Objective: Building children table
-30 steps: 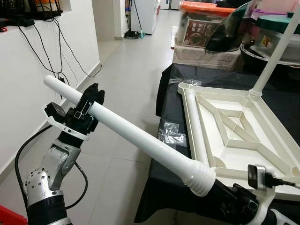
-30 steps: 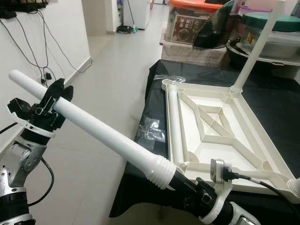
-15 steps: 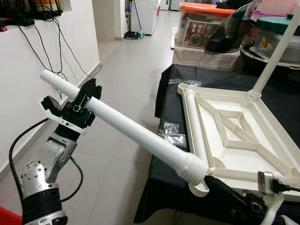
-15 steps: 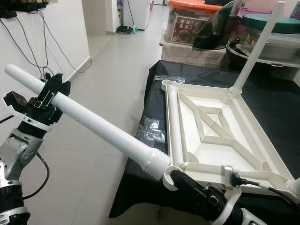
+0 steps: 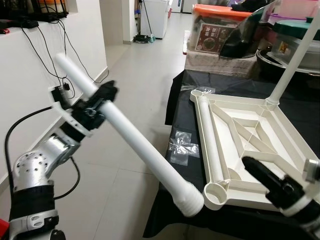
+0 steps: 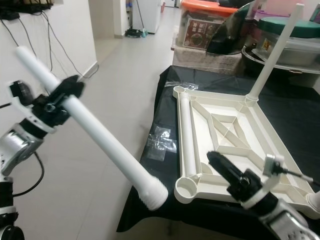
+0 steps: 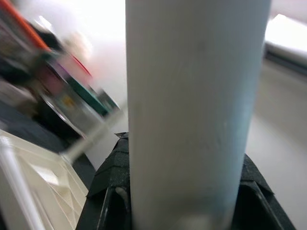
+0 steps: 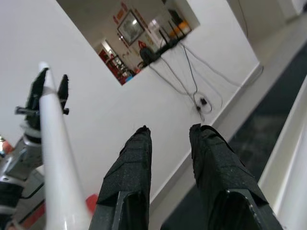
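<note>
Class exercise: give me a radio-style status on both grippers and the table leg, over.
Left gripper clamped on white table leg. Right gripper empty, jaws apart, above upturned tabletop. Leg's ribbed end beside corner socket, not inserted.

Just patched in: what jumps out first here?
The long white table leg slanting across the floor side, clamped near its upper end by the left gripper. Its ribbed end hangs just beside the empty corner socket of the upturned white tabletop; the right gripper hovers empty over that corner.
</note>
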Tool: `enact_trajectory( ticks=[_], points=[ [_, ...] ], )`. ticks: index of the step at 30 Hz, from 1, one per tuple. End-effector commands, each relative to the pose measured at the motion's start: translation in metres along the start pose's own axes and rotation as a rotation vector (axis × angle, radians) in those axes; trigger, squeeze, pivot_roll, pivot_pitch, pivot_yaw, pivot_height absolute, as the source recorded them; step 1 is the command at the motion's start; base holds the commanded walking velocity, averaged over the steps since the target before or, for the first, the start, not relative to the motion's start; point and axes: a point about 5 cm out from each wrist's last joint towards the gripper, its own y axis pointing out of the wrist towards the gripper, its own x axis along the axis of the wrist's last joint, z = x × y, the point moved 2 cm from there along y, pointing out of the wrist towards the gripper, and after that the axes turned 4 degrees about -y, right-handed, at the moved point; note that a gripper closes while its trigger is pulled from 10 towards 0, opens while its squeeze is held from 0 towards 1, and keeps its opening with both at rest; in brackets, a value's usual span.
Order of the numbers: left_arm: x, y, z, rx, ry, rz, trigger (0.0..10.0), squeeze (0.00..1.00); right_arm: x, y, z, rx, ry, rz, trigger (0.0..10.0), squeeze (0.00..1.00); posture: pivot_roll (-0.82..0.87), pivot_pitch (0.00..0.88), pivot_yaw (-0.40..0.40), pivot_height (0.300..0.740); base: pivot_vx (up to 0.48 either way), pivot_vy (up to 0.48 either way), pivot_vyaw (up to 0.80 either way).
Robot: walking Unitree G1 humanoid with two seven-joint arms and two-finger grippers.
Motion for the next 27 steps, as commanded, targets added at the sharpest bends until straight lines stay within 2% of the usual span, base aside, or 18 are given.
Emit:
enact_trajectory(
  ticks=[1,2,3,4,6,7,8,9,10,11,14,18,27],
  points=[
    [-0.014,0.017,-0.013,-0.077,0.034,0.095,10.0,0.00,0.006,0.011,0.003,0.013,-0.043,0.010,10.0,0.00,0.10,0.000,-0.078,0.740,0.000,0.000,0.00],
    [-0.014,0.017,-0.013,-0.077,0.034,0.095,10.0,0.00,0.006,0.011,0.003,0.013,-0.043,0.010,10.0,0.00,0.10,0.000,-0.078,0.740,0.000,0.000,0.00],
    [-0.026,0.031,-0.018,-0.128,0.045,0.164,10.0,0.00,0.011,0.027,0.013,0.073,-0.076,0.018,10.0,1.00,0.10,0.000,-0.077,0.740,0.000,0.000,0.00],
    [-0.026,0.031,-0.018,-0.128,0.045,0.164,10.0,0.00,0.011,0.027,0.013,0.073,-0.076,0.018,10.0,1.00,0.10,0.000,-0.077,0.740,0.000,0.000,0.00],
    [-0.049,0.052,-0.024,-0.210,0.063,0.279,10.0,0.00,0.011,0.053,0.036,0.209,-0.170,0.111,10.0,1.00,0.10,0.000,-0.072,0.740,0.000,0.000,0.00],
    [-0.055,0.058,-0.024,-0.230,0.068,0.311,10.0,0.00,0.010,0.059,0.042,0.245,-0.201,0.148,10.0,1.00,0.10,0.000,-0.072,0.740,0.000,0.000,0.00],
    [-0.061,0.064,-0.024,-0.246,0.079,0.342,10.0,0.00,0.007,0.065,0.045,0.268,-0.226,0.197,10.0,0.28,0.10,0.000,-0.069,0.740,0.000,0.000,0.00],
    [-0.061,0.064,-0.024,-0.246,0.079,0.342,10.0,0.00,0.007,0.065,0.045,0.268,-0.226,0.197,10.0,0.28,0.10,0.000,-0.069,0.740,0.000,0.000,0.00],
    [-0.065,0.067,-0.023,-0.259,0.088,0.363,10.0,0.00,0.005,0.068,0.045,0.275,-0.246,0.229,10.0,0.06,0.10,0.000,-0.069,0.740,0.000,0.000,0.00],
    [-0.069,0.070,-0.023,-0.271,0.097,0.383,10.0,0.00,0.004,0.071,0.046,0.279,-0.274,0.264,10.0,0.00,0.10,0.000,-0.063,0.740,0.000,0.000,0.00],
    [-0.076,0.075,-0.023,-0.299,0.116,0.415,10.0,0.00,0.004,0.077,0.049,0.301,-0.307,0.316,10.0,0.00,0.10,0.000,-0.063,0.740,0.000,0.000,0.00],
    [-0.086,0.083,-0.024,-0.346,0.154,0.463,10.0,0.00,0.011,0.081,0.062,0.395,-0.320,0.369,10.0,0.00,0.09,0.000,-0.064,0.740,0.000,0.000,0.00],
    [-0.095,0.083,-0.022,-0.390,0.190,0.515,10.0,0.00,0.012,0.073,0.065,0.449,-0.299,0.424,10.0,0.00,0.09,0.000,-0.063,0.740,0.000,0.000,0.00]
  ],
)
